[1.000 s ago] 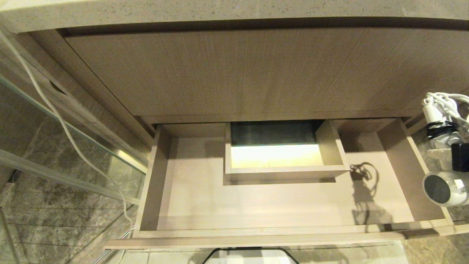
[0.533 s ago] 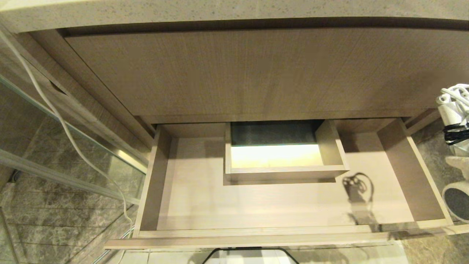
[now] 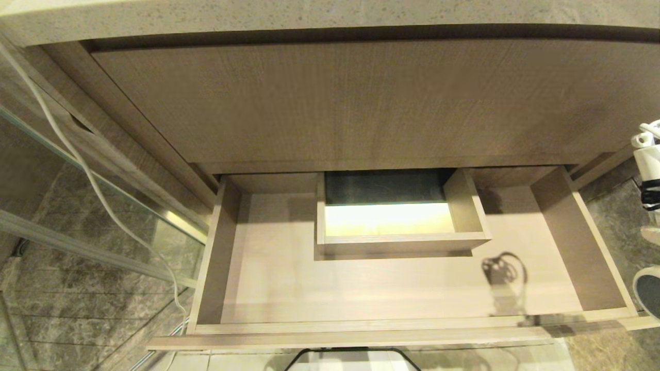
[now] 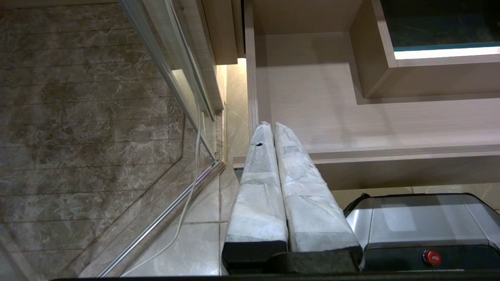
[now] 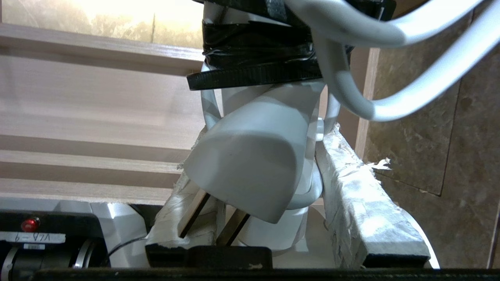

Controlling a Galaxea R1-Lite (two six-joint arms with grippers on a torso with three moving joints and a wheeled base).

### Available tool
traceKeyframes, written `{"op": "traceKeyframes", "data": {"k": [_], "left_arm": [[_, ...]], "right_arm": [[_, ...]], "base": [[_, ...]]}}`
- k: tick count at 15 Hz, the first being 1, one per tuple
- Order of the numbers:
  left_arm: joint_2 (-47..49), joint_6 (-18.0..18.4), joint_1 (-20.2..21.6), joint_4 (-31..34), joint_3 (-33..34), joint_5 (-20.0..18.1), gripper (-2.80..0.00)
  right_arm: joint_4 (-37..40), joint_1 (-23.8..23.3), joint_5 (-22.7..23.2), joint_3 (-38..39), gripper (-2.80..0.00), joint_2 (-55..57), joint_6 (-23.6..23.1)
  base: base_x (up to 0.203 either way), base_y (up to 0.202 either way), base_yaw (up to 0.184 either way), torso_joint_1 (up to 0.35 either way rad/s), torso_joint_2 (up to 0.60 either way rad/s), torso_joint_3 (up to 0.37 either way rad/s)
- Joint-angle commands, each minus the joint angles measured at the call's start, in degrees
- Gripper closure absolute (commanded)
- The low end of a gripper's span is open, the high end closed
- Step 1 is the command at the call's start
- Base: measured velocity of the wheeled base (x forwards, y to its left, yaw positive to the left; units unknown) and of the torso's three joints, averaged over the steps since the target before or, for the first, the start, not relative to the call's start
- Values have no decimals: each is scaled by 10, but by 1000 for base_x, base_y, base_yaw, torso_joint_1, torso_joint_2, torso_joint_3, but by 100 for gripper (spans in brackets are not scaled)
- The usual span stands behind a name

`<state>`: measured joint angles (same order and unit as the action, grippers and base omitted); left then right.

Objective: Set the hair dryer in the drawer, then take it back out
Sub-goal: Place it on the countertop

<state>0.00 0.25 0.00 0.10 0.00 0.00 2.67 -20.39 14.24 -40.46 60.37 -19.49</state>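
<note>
The drawer stands pulled out, with nothing on its light wood floor but a shadow. The white hair dryer hangs at the head view's right edge, outside the drawer's right wall, and only its handle and part of the dark grille show. In the right wrist view my right gripper is shut on the hair dryer, and the bundled cord loops above it. My left gripper is shut on nothing and rests near the drawer's front left corner.
A boxed cutout rises in the middle of the drawer. Above it are a taller wood panel front and a stone countertop. A glass panel's rail and a white cable run along the left. My base sits before the drawer.
The hair dryer in my right gripper has shifted right, mostly past the head view's edge. Its shadow on the drawer floor slid toward the front. The left arm has not moved.
</note>
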Motion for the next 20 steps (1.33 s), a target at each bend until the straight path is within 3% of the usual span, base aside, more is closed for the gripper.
{"op": "traceKeyframes", "data": {"k": [1, 12, 20], "left_arm": [[0, 0, 0, 0, 1, 0, 0], [0, 0, 0, 0, 1, 0, 0], [0, 0, 0, 0, 1, 0, 0]], "right_arm": [[1, -1, 2, 3, 0, -10, -1], [-4, 0, 3, 24, 0, -20, -3], [-3, 0, 2, 24, 0, -25, -1]], "base": [[0, 0, 0, 0, 0, 0], [0, 0, 0, 9, -14, -2], [0, 0, 0, 177, -455, -182]]}}
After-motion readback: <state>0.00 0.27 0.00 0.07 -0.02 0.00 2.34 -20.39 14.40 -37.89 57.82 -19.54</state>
